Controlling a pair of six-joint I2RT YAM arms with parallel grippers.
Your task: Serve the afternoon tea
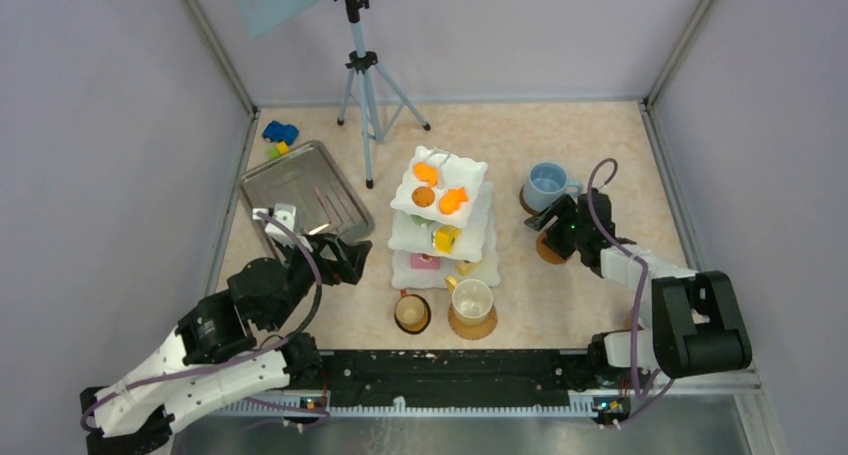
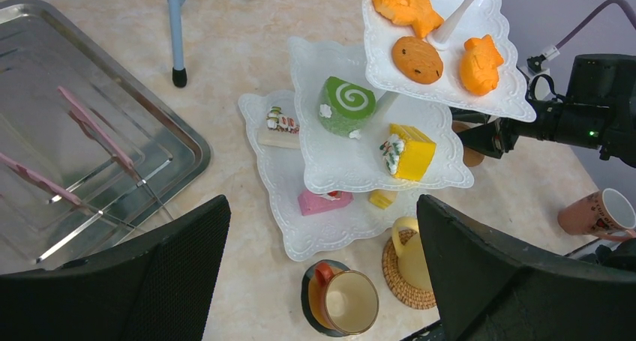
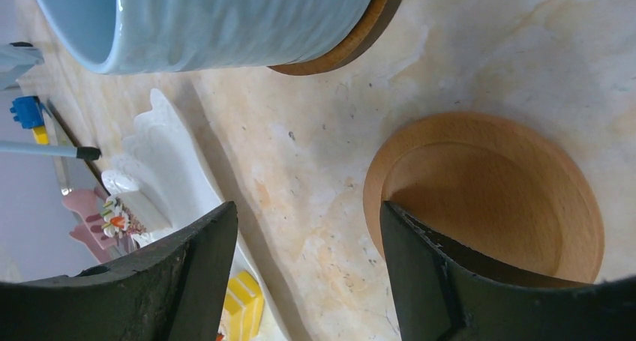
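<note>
My right gripper (image 3: 307, 228) hangs low over the table with its jaws apart and nothing between them. The empty coaster (image 3: 487, 198) lies directly under them, a little toward one jaw, flat and round, so it has no long axis to line up with. Just beyond it the blue mug (image 3: 210, 19) stands on a coaster of its own.

The pink mug (image 2: 596, 212) has no coaster. In the left wrist view it sits beyond my right gripper, on the side away from the stand (image 2: 274, 183). It looks tilted there, and I cannot tell if it stands or lies. My right arm is clearly the nearer one, so I judge that the next move is its work: fetch this mug and set it on the empty coaster.

My left gripper (image 1: 352, 258) is also open and holds nothing, between the steel tray (image 2: 172, 142) and the stand.

The stand is full:
- **Top tier:** orange pastries (image 2: 405, 4).
- **Middle tier:** a green roll (image 2: 346, 105) and a yellow cake (image 2: 411, 152).
- **Bottom tier:** a pink cake (image 2: 322, 201) and other small pieces.

In front of it the brown mug (image 2: 346, 300) and the cream mug (image 2: 411, 255) each stand on a coaster. All the mugs I can see into look empty.
</note>
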